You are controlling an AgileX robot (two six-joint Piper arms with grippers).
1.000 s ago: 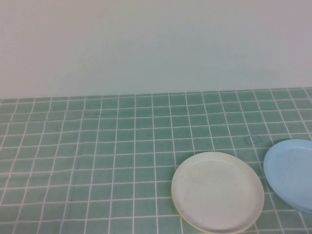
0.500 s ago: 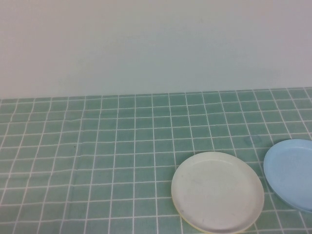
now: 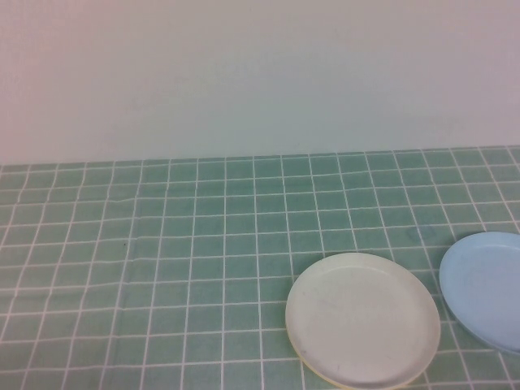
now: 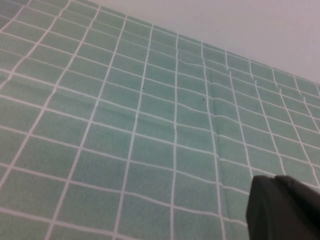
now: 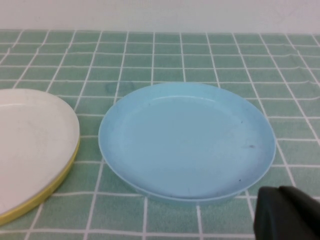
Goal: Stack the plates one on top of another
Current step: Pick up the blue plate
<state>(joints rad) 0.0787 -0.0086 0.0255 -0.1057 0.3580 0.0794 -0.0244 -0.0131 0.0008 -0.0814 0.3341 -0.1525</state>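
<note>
Two plates are already sitting stacked, white plate (image 3: 362, 318) on yellow plate (image 5: 47, 195), near the tabletop's (image 3: 162, 268) front edge; you're leaving the light blue plate (image 5: 186, 140) just beside them toward the right edge, while the left end effector (image 4: 285, 207) and right end effector (image 5: 287, 212) are waiting clenched, holding nothing.

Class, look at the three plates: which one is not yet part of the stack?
The light blue plate. It lies alone on the checked cloth, apart from the white plate, which already sits on the yellow plate.
</note>
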